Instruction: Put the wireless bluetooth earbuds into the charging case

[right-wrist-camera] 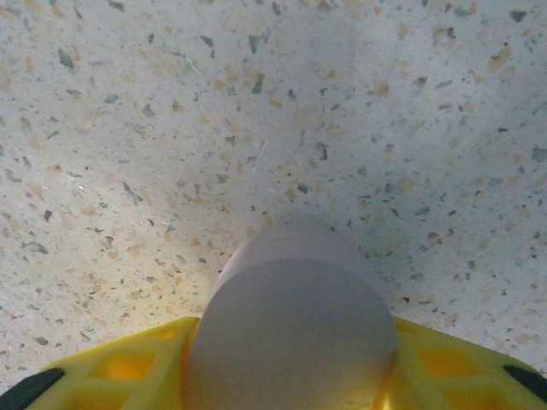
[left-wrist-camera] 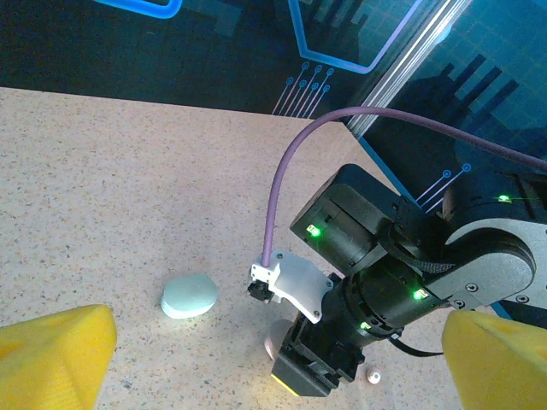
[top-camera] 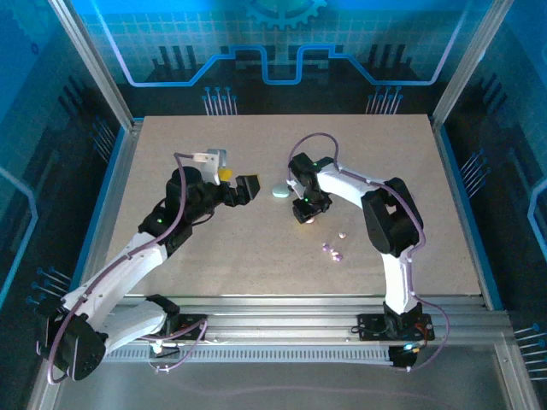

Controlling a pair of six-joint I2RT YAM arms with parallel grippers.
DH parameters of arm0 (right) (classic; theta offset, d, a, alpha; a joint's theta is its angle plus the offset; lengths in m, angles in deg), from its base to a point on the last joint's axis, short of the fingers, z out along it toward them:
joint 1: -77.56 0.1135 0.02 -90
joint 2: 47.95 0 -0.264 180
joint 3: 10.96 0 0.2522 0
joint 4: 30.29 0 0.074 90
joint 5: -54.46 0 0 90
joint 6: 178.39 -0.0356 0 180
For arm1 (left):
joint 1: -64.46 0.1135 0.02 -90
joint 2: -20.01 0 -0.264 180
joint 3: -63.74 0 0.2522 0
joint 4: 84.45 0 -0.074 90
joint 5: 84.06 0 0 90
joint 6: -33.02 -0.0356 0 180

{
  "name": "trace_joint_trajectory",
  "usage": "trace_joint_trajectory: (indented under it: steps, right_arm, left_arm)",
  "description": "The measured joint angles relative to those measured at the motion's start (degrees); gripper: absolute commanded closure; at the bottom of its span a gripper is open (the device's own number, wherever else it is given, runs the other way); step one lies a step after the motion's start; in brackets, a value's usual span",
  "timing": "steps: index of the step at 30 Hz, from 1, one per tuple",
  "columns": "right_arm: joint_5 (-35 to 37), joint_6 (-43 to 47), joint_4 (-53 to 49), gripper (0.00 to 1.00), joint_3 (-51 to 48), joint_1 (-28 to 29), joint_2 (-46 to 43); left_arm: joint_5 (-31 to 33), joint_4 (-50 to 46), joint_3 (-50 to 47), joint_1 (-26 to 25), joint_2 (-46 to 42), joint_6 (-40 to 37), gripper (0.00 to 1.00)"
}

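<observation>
Wide-open left jaws, right jaws around pale oval case

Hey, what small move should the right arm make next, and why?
Probably settle the grip first: close the right gripper gently on the pale rounded case. The case rests on the table between the yellow fingers, but whether they clamp it is unclear, and the tiny earbuds lie loose nearby.
</observation>
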Motion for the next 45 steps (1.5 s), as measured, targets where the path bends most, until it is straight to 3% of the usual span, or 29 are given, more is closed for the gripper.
trace_joint_trajectory:
  steps: [18,29,45]
  right_arm:
    - [3.4,-9.8,3.7,0.40,-4.1,-0.5,-1.3]
    - [3.6,-22.1,7.4,0.45,-8.6,-1.5,-3.9]
    - [4.9,-18.2,11.0,0.49,-10.4,-1.3,-5.0]
  left_arm:
    - [-0.1,0.0,0.0,0.0,0.5,0.0,0.01]
    - [-0.1,0.3,0.0,0.0,1.4,0.2,0.01]
    - [-1.0,1.7,0.0,0.0,2.2,0.2,0.01]
